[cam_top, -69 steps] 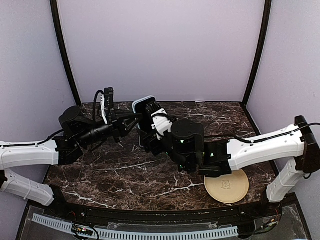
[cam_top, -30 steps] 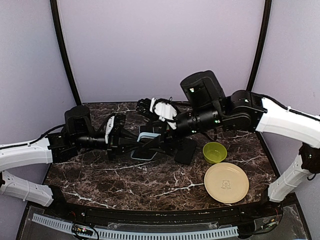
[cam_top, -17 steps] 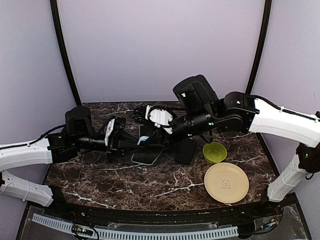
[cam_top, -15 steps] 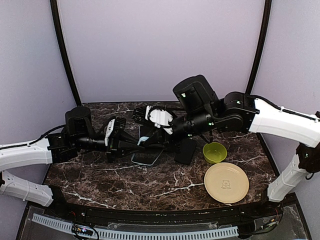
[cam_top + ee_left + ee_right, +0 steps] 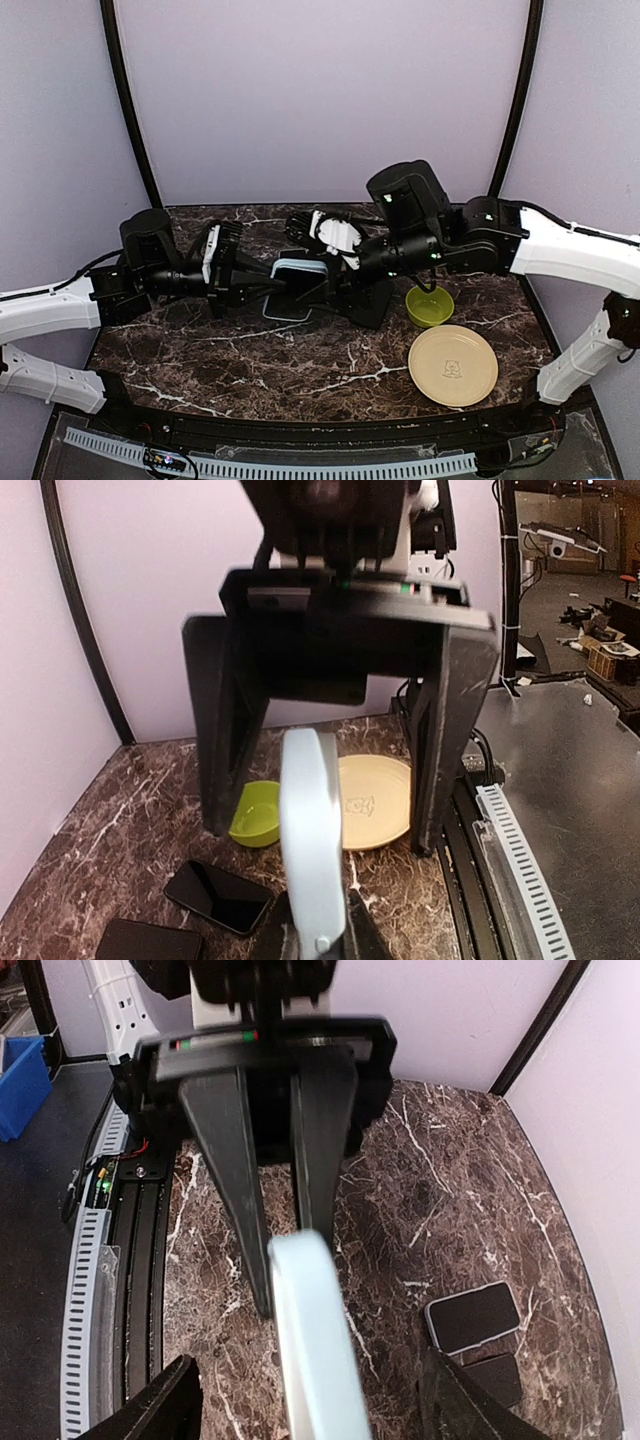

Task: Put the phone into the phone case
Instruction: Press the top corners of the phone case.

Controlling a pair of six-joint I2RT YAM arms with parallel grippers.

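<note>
Right arm has swung back rightward, right gripper (image 5: 325, 832) spread wide astride the phone case (image 5: 315, 1360), which the left gripper (image 5: 275, 287) pinches edge-on; the phone (image 5: 219, 896) lies on the table (image 5: 90, 830), so fetching it likely comes next.

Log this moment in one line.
left gripper shut on case | right gripper open, fingers either side of case | phone flat on table
</note>
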